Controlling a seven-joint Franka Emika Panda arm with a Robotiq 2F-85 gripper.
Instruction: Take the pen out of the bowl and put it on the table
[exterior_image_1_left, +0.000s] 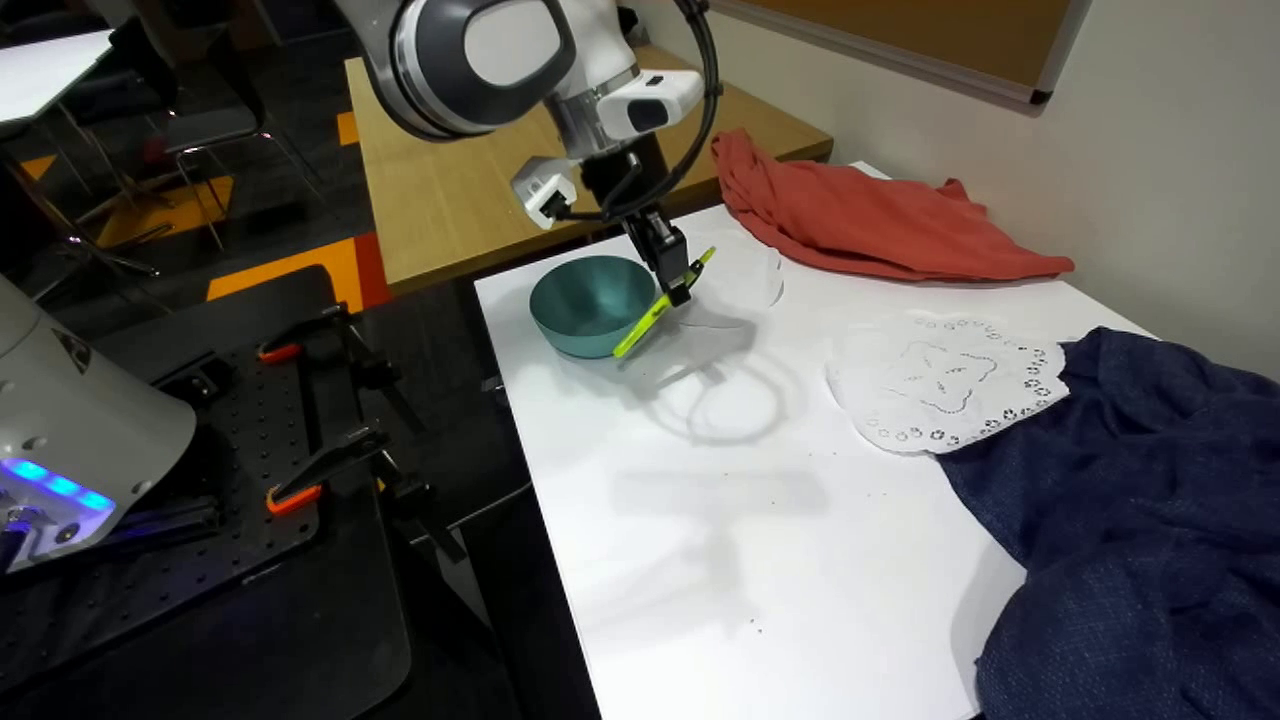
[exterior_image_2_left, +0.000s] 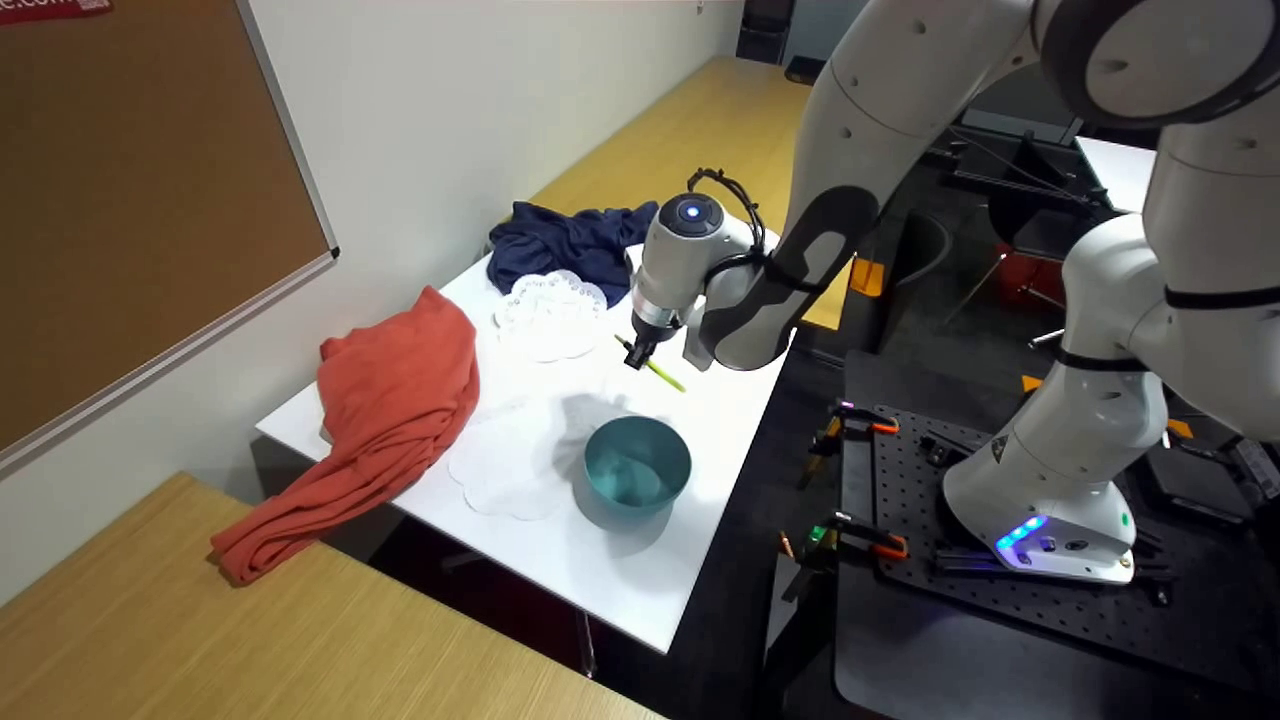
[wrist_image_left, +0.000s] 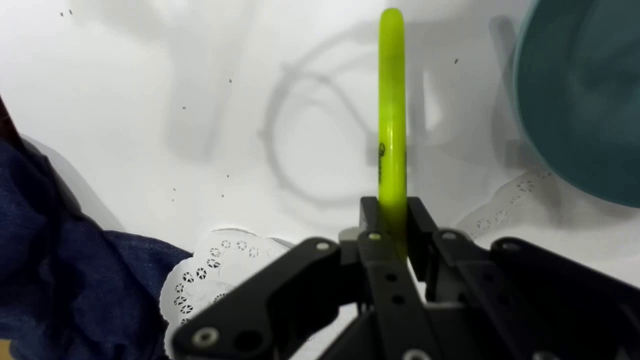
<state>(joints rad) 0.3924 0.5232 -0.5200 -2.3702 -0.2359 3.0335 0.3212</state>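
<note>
"Where's the pen (wrist_image_left: 392, 110)?"

"Clamped in the tool (wrist_image_left: 393, 215) — closed to the pen's thickness, above the tabletop (exterior_image_1_left: 690, 570)."

"And the bowl (exterior_image_2_left: 637, 470)?"

"Beside and below the tool. Probably the pen's held clear — so it can go down without catching the bowl."

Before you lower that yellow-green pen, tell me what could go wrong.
The gripper seems to hold the yellow-green pen off-centre, so its longer end could touch the white table first and twist in the grip. The teal bowl sits nearby; a sideways swing might bump its rim. Once released, the pen's rounded barrel may roll across the flat top.
</note>
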